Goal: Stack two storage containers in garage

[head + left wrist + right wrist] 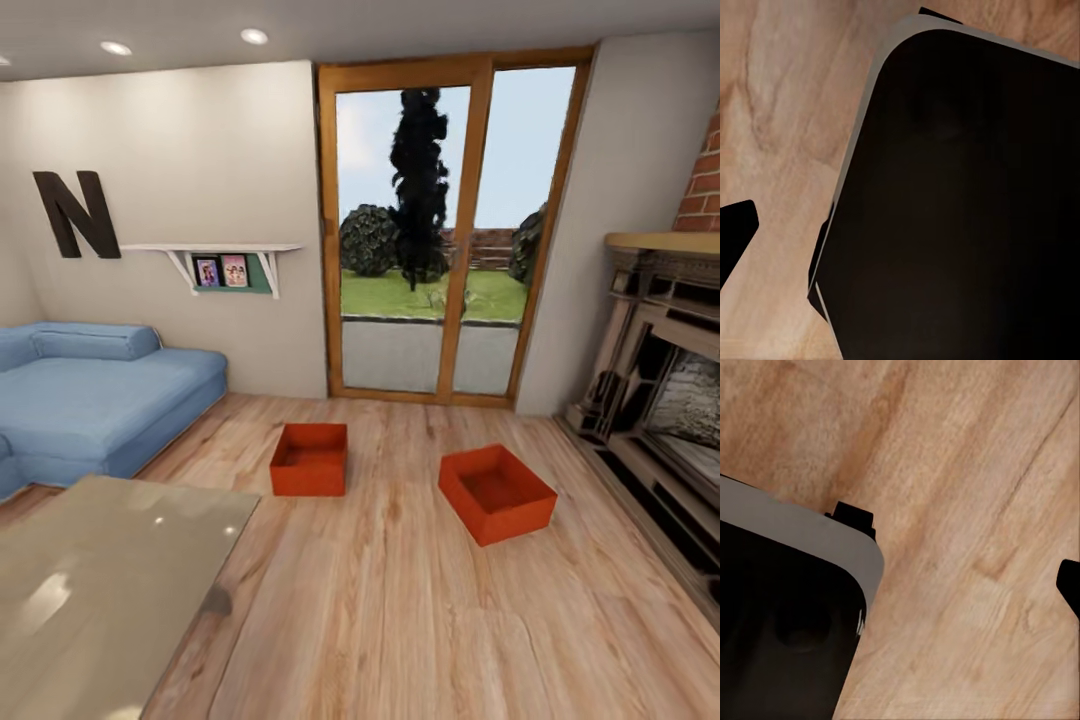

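Observation:
Two red-orange open-topped storage containers stand on the light wood floor (400, 600) of the living room. One container (309, 459) is left of centre, the other (497, 493) sits to its right, turned at an angle. Both are empty and about a container's width apart. In the left wrist view, the left gripper's dark fingertip (735, 229) shows at the frame edge over wood planks. The right gripper's fingertip (1069, 585) likewise shows at the edge of the right wrist view. Nothing is between the fingers.
A blue corner sofa (100, 400) fills the left, with a glass-topped table (100, 590) in front of it. A stone fireplace (660, 400) lines the right wall. A wood-framed glass door (440, 240) is behind the containers. My own dark base (967, 210) (780, 615) shows in both wrist views.

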Robot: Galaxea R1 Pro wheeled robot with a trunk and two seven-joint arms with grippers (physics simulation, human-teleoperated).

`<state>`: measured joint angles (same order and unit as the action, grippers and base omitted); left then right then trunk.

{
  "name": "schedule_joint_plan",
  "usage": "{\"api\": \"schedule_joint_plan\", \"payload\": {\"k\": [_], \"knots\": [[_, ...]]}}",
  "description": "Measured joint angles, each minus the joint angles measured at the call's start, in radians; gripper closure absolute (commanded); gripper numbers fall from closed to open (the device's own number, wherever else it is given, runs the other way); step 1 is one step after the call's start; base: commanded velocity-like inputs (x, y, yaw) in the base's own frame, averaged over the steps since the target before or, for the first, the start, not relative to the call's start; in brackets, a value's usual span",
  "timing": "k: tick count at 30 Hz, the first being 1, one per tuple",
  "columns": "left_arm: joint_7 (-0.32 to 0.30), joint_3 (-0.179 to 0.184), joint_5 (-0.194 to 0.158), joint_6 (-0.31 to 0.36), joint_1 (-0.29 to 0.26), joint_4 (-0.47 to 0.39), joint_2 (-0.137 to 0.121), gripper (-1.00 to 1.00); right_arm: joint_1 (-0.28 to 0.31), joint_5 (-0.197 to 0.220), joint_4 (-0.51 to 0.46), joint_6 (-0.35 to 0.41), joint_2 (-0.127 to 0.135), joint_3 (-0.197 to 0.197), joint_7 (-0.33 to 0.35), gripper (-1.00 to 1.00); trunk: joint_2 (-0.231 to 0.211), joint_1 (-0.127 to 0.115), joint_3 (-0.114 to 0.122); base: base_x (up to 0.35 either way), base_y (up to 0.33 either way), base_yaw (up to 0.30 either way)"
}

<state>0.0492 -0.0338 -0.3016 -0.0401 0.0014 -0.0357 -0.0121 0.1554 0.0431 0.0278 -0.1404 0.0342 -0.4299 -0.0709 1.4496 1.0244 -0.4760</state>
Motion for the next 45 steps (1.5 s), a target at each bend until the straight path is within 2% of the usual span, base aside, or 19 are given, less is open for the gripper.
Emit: {"api": "schedule_joint_plan", "payload": {"k": [21, 35, 45], "knots": [[0.0, 0.001, 0.001, -0.001, 0.0, 0.0, 0.003, -1.0, 0.0, 0.0, 0.0, -0.004, 0.005, -0.001, -0.001, -1.0, 0.0, 0.0, 0.0, 0.322, 0.132, 0.012], [0.0, 0.001, 0.001, 0.0, 0.0, 0.0, 0.004, -1.0, 0.0, 0.0, 0.0, 0.0, 0.003, 0.0, -0.007, -1.0, 0.0, 0.0, 0.0, 0.321, -0.008, -0.247], [-0.001, 0.002, 0.004, -0.013, 0.0, -0.002, 0.004, -1.0, 0.0, 0.0, 0.0, 0.0, 0.003, -0.001, -0.01, -1.0, 0.0, 0.001, 0.0, 0.149, -0.06, -0.02]]}}
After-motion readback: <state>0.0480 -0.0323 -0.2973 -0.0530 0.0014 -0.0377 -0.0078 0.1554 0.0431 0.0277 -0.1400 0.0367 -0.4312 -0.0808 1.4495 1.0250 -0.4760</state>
